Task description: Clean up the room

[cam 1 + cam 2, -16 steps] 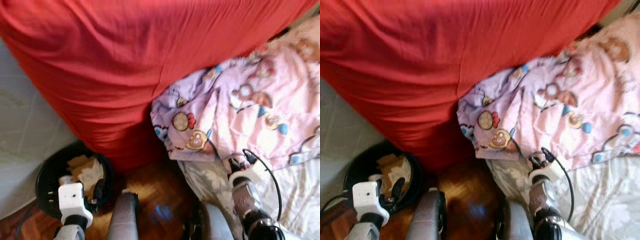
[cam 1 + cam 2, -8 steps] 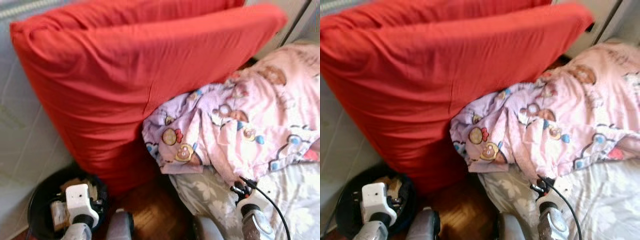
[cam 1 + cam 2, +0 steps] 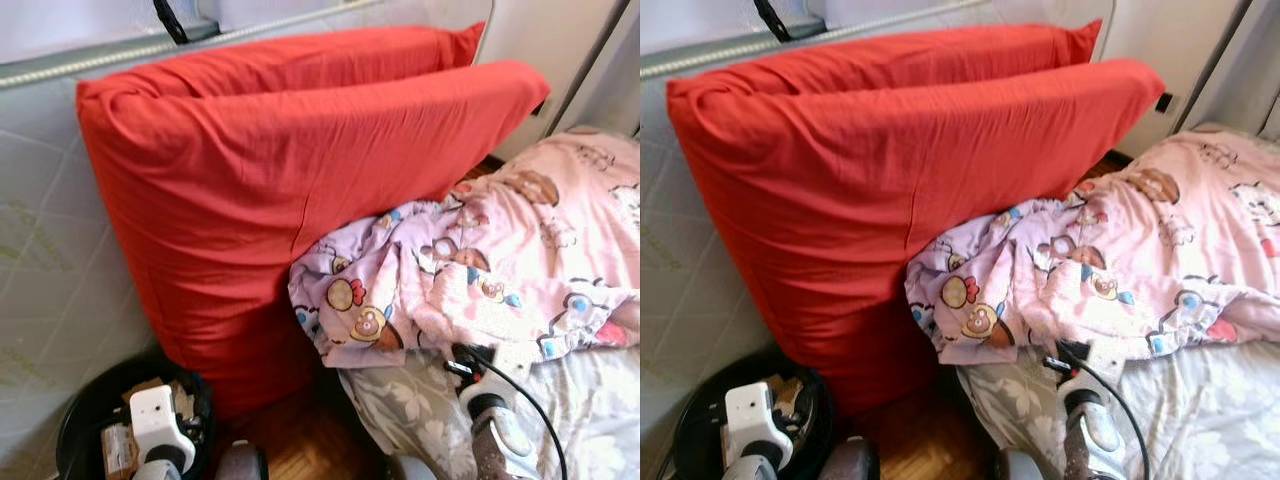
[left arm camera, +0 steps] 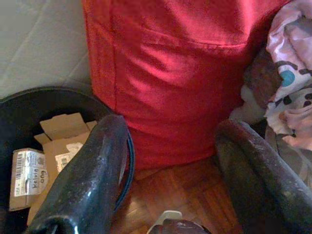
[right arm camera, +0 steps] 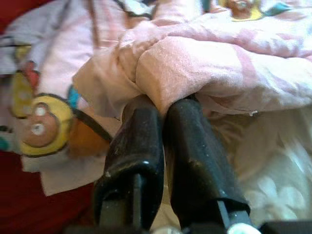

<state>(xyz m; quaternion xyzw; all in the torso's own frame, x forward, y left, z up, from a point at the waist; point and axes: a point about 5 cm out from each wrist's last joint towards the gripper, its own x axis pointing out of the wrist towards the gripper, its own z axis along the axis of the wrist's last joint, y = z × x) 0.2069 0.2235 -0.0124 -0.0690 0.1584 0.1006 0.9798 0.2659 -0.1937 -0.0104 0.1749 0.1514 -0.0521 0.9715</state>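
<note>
A pink blanket [image 3: 500, 250] printed with cartoon figures lies bunched on the bed. Its near edge hangs over the grey flowered sheet [image 3: 590, 420]. My right gripper [image 5: 163, 122] is shut on a fold of that blanket's edge, and the cloth bulges out past the fingertips. From the head camera the right gripper [image 3: 458, 362] sits tucked under the blanket's hem. My left gripper [image 4: 170, 161] stands open with nothing between its fingers, low above the wood floor. It hovers beside a black bin [image 4: 29, 100] holding cardboard scraps [image 4: 58, 136].
A big red cushion [image 3: 300, 150] leans upright against a quilted mattress [image 3: 50, 250] and touches the blanket's left side. The black bin [image 3: 85, 405] stands at the cushion's foot. A strip of wood floor [image 3: 300, 445] lies between bin and bed.
The head camera has lifted and pulled back, so the whole cushion and more of the bed show. The right gripper stays shut at the blanket's edge.
</note>
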